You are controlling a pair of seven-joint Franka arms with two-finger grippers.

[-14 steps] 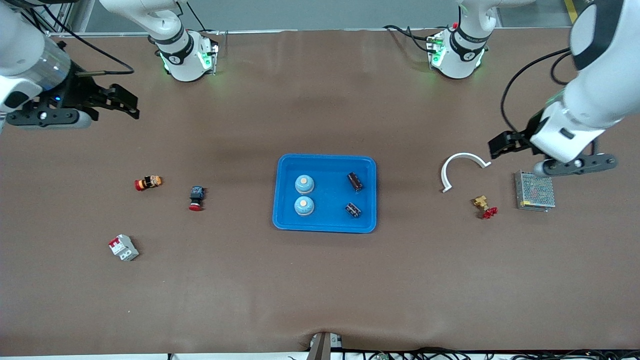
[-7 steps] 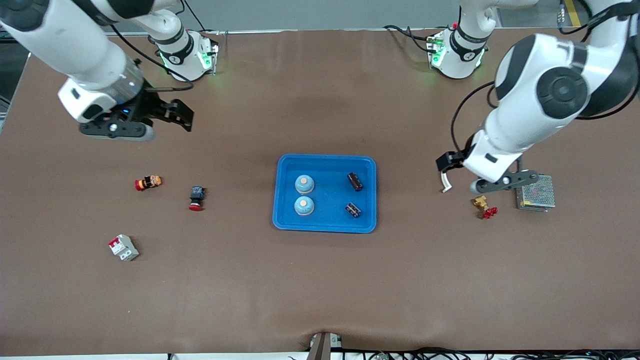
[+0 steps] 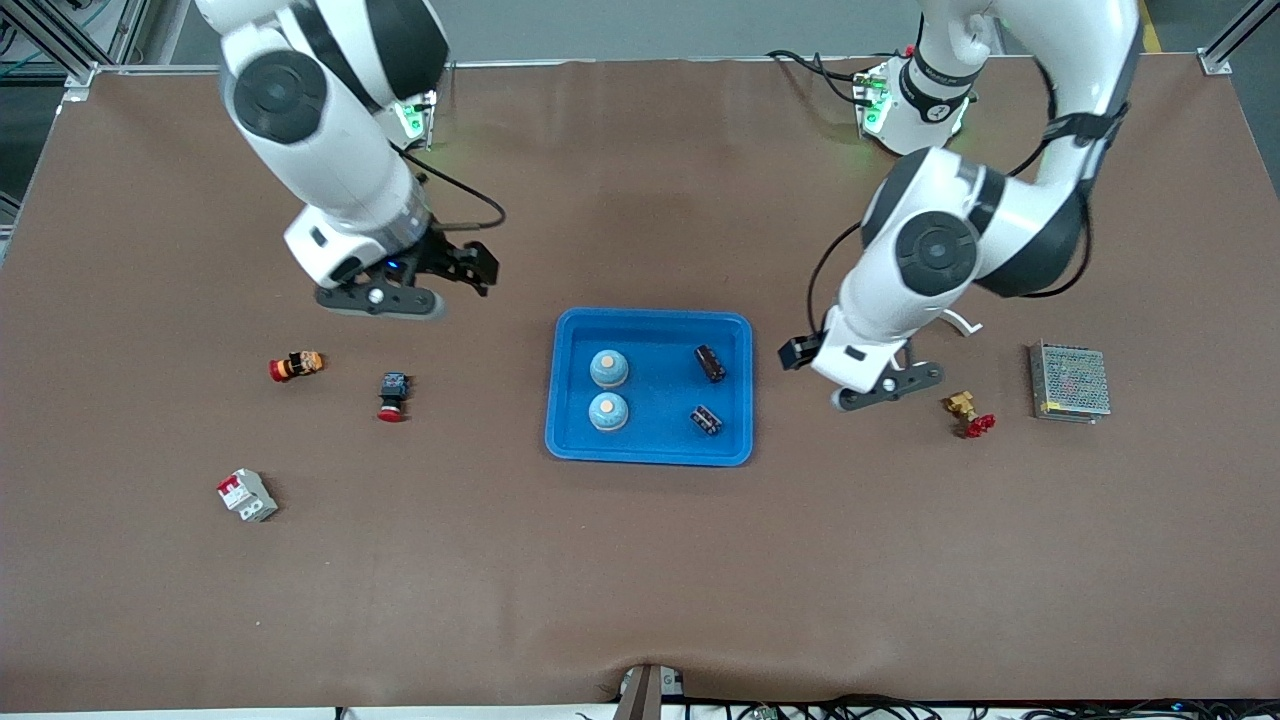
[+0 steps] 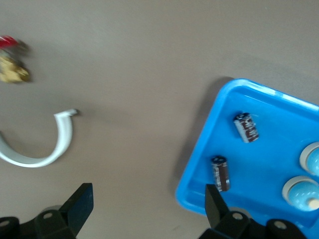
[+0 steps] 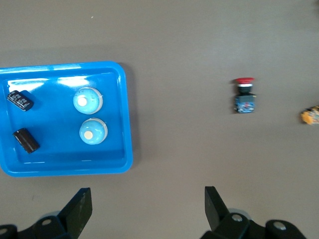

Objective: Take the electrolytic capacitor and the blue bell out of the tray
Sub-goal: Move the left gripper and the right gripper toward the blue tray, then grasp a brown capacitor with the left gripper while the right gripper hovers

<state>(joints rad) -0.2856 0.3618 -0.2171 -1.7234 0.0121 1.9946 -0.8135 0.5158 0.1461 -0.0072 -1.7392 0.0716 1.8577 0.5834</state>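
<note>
A blue tray [image 3: 650, 452] sits mid-table. In it lie two pale blue bells [image 3: 608, 368] [image 3: 608, 411] with cream buttons, on its side toward the right arm's end. Two dark capacitors [image 3: 710, 362] [image 3: 706, 420] lie on its side toward the left arm's end. My left gripper [image 3: 800, 352] hangs open over the table just off the tray's edge. In the left wrist view the left gripper [image 4: 148, 204] is empty, with one capacitor [image 4: 220, 173] close by one finger. My right gripper [image 3: 470, 265] is open over bare table off the tray's corner. It is also empty in the right wrist view [image 5: 147, 204].
Toward the right arm's end lie a red-capped push-button [image 3: 392, 396], an orange and red part [image 3: 296, 366] and a white and red breaker [image 3: 247, 495]. Toward the left arm's end are a white curved piece [image 4: 45, 149], a brass and red fitting [image 3: 968, 412] and a mesh-covered box [image 3: 1069, 382].
Both arms have swung in from the table's ends toward the blue tray. Both grippers stay open and empty. The tray's contents have not moved.
</note>
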